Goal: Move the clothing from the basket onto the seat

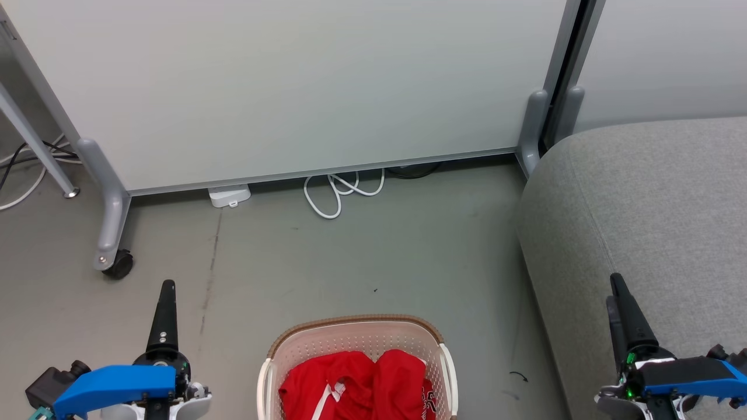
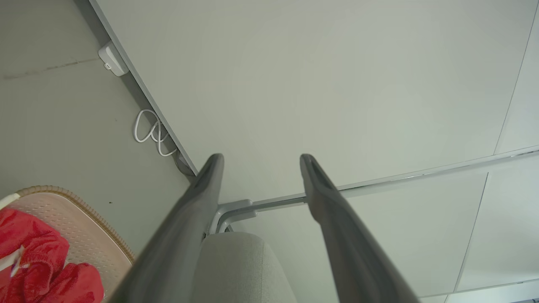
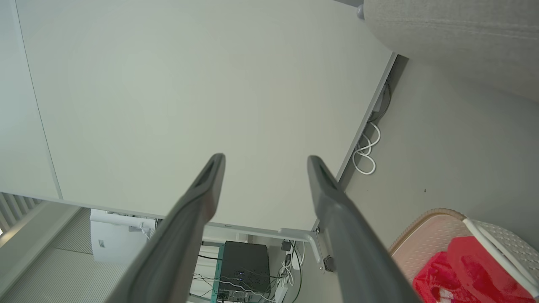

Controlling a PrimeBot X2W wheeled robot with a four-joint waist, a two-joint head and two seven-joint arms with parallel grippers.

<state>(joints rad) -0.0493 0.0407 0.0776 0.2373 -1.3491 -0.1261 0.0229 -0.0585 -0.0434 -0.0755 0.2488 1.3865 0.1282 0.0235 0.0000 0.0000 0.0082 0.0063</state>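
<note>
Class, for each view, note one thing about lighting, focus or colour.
Head view: soft even light, sharp, only a thin shadow under the panel. Left wrist view: the fingers blur toward the lens. Right wrist view: same blur on its fingers; the clothing reads as flat, saturated red.

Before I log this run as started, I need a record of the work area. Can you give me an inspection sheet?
Surface: grey floor, with a dark streak left of the basket.
Job's things: red clothing bunched inside the basket; the seat stands to the basket's right, no clothing on it yet.
Clutter: small dark scrap on the floor between basket and seat.
Tools: left tool and right tool both open, holding nothing.
Cables: white cable looped at the partition's foot beside a white box; more cables far left.
Surroundings: pale partition on a caster.
</note>
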